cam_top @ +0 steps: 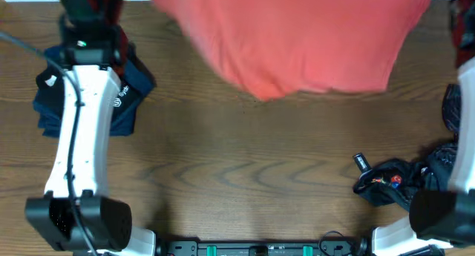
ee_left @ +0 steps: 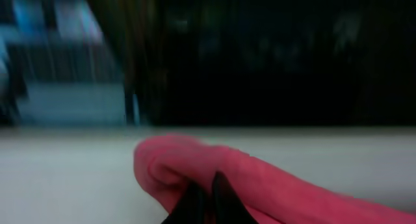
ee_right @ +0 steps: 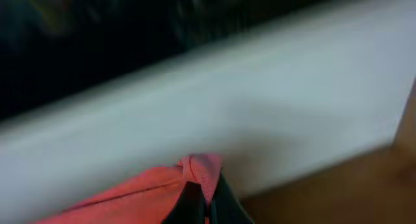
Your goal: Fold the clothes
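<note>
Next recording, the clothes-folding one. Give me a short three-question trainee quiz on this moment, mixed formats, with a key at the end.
1. Multiple choice: what is the left gripper closed on?
A. the coral-red T-shirt
B. a towel
C. nothing
2. True or false: the right gripper is open and holds nothing.
3. Fill in: the navy clothes lie on the robot's ____ side.

Key: 1 A; 2 false, it is shut on an edge of the same T-shirt; 3 left.
</note>
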